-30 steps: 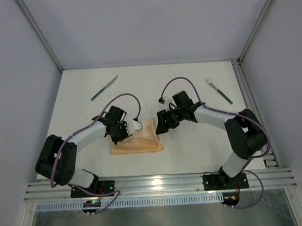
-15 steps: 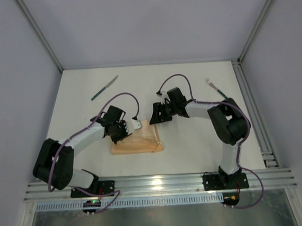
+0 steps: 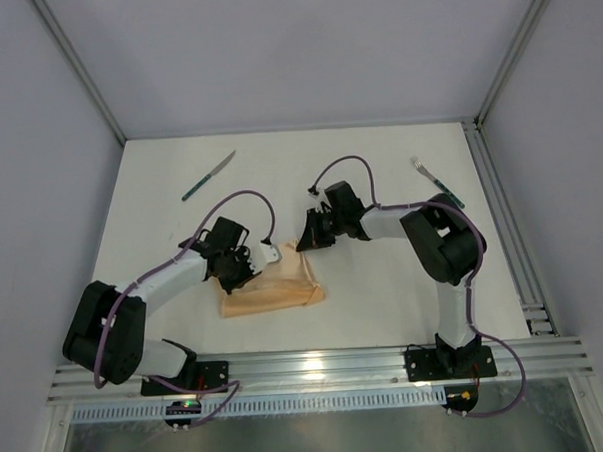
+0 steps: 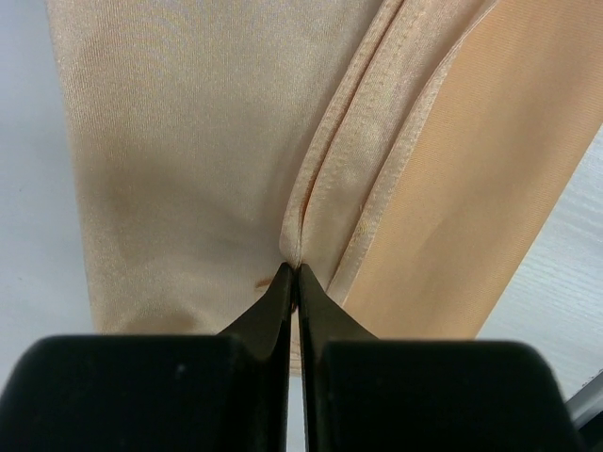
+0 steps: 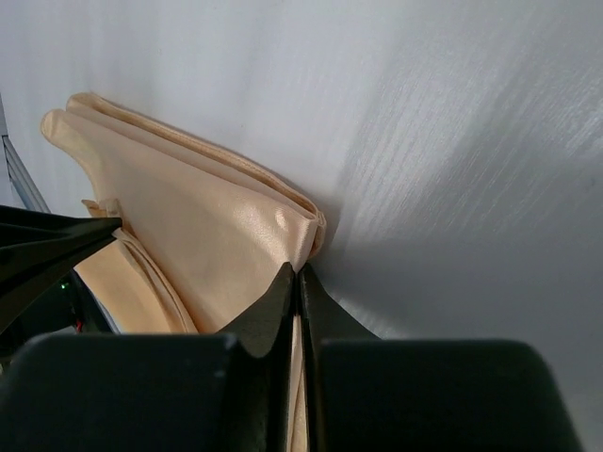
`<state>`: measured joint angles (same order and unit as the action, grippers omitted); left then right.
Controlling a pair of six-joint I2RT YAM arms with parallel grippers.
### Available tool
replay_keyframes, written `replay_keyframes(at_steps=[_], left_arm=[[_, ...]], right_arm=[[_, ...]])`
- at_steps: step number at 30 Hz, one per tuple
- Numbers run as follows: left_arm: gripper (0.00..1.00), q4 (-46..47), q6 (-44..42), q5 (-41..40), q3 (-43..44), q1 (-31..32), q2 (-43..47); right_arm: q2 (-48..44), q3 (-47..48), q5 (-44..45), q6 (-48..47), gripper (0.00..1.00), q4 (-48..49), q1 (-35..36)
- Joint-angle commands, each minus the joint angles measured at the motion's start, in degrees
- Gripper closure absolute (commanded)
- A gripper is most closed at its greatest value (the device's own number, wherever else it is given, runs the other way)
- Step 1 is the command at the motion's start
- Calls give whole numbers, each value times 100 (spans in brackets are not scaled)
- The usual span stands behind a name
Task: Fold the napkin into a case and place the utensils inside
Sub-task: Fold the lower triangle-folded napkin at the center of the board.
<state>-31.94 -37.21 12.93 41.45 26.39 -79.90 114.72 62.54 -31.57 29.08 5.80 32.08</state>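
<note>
The peach-orange napkin (image 3: 274, 287) lies folded in a rough rectangle at the table's centre-left. My left gripper (image 3: 246, 273) is over its left part, shut on a stitched hem of the napkin (image 4: 188, 141), as the left wrist view shows (image 4: 295, 270). My right gripper (image 3: 304, 244) is at the cloth's far right corner. In the right wrist view it (image 5: 298, 273) is shut on a folded edge of the napkin (image 5: 207, 226). The green-handled knife (image 3: 208, 176) lies at the far left. The fork (image 3: 432, 178) lies at the far right, beyond the right arm.
White walls and metal frame posts close in the table on three sides. A metal rail (image 3: 318, 370) runs along the near edge with both arm bases on it. Purple cables loop above each wrist.
My right gripper has moved left to the napkin's far right corner and gone from open to shut on the cloth. The left gripper has kept its grip, shifting slightly.
</note>
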Motion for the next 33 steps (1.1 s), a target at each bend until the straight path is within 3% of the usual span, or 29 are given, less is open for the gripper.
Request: replay_keyframes(at_steps=[1,21,33], left_arm=[[100,48,196,-36,-128,-72,317],[100,-550,223,175,-32,-916,695],[100,-304,170,227,451,-1180,-16]], right_arm=[[113,-84,336,54,96,-141,18],[-81,-480,230,-394,96,-149,-131],[-46,-339,2,-781,96,-308,-140]])
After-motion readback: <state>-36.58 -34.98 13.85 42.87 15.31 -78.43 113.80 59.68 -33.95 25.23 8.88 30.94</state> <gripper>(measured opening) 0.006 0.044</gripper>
